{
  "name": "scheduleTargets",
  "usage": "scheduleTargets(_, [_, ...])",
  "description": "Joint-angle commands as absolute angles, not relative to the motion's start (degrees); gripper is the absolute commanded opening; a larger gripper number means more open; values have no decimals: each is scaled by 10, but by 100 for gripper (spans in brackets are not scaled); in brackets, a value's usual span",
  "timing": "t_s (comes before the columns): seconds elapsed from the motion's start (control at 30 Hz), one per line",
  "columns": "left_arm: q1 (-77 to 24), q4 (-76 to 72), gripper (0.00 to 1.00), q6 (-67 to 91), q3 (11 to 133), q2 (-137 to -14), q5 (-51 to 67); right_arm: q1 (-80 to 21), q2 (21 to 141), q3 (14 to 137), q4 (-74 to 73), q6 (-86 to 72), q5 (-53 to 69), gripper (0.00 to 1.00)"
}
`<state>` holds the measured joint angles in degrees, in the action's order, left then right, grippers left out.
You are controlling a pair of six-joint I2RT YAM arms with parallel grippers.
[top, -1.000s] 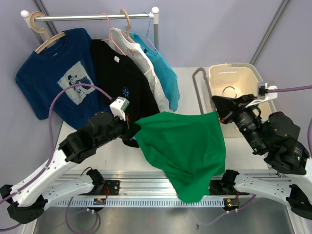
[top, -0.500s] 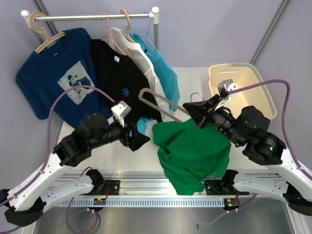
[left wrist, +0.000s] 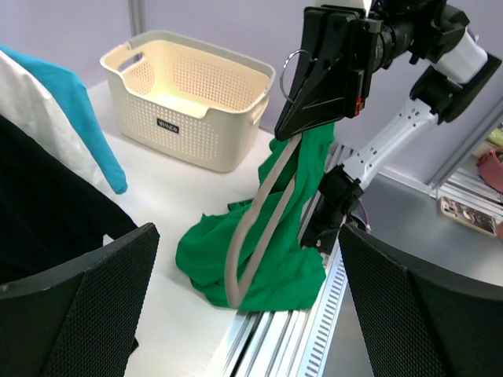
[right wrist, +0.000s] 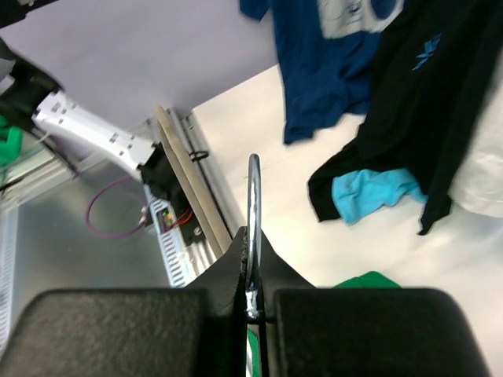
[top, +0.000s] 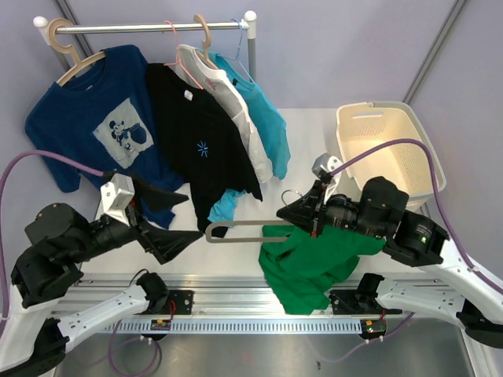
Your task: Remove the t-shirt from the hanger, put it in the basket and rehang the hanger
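Lilac-grey wall behind a white worktop [top: 310, 137], with a cream perforated plastic basket [top: 369, 107] at far right. We see the right pincer [right wrist: 253, 234] clamped shut on the slim metal hook [right wrist: 253, 188] of the thin grey-brown looped hanger [left wrist: 258, 216], held above the near edge with its body reaching leftward. The plain bright green t-shirt [top: 310, 263] hangs from the right pincer, its lower part on the worktop, beneath that arm. Most of the hanger shows bare, though we cannot tell whether its right end is caught in the cloth. The left pincer [top: 196, 216] stands wide and empty at near left. We judge the separating step half done. Next, the hanger should be drawn clear of the hanging shirt.
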<state>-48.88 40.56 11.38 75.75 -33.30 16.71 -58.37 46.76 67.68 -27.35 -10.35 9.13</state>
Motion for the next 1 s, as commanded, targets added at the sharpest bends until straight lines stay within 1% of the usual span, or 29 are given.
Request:
scheduleTargets(0.0, [-488,443,99,102,768,-387,209,-582,482,682,-260,-102,170,0])
scheduleTargets(0.07, [-488,447,99,98,777,-417,245,-581,495,682,-249,-101,198,0])
scheduleTargets(0.13, [-488,448,95,88,777,-463,292,-581,506,680,-241,-102,208,0])
scheduleTargets(0.17, [-488,448,90,85,775,-476,307,-582,510,679,-235,-101,207,0])
scheduleTargets(0.27, [-488,450,83,79,763,-511,321,-581,519,677,-224,-99,202,0])
scheduleTargets(0.3, [-488,450,79,76,759,-514,326,-581,524,677,-224,-98,202,0])
scheduleTargets(0.37, [-488,450,76,76,749,-519,324,-582,526,678,-224,-96,200,0])
scheduleTargets(0.4, [-488,450,71,76,746,-519,323,-581,528,677,-223,-95,197,0])
scheduleTargets(0.47, [-489,449,65,76,741,-521,332,-581,529,676,-222,-93,191,0])
scheduleTargets(0.5, [-488,451,61,78,739,-523,337,-582,529,676,-222,-94,187,0])
scheduleTargets(0.53, [-488,452,59,81,739,-523,337,-582,529,676,-223,-93,185,0])
scheduleTargets(0.6, [-489,455,59,83,741,-525,344,-581,530,677,-223,-93,184,0])
scheduleTargets(0.63, [-488,457,62,83,742,-526,346,-581,531,678,-226,-94,183,0])
scheduleTargets(0.7, [-488,463,74,90,751,-526,338,-581,534,681,-232,-92,185,0])
scheduleTargets(0.73, [-489,465,76,92,756,-525,334,-581,536,682,-235,-91,185,0])
scheduleTargets(0.83, [-488,475,77,100,777,-529,323,-581,540,681,-242,-90,187,0])
scheduleTargets(0.97, [-488,482,80,123,802,-536,283,-582,542,676,-244,-88,188,0])
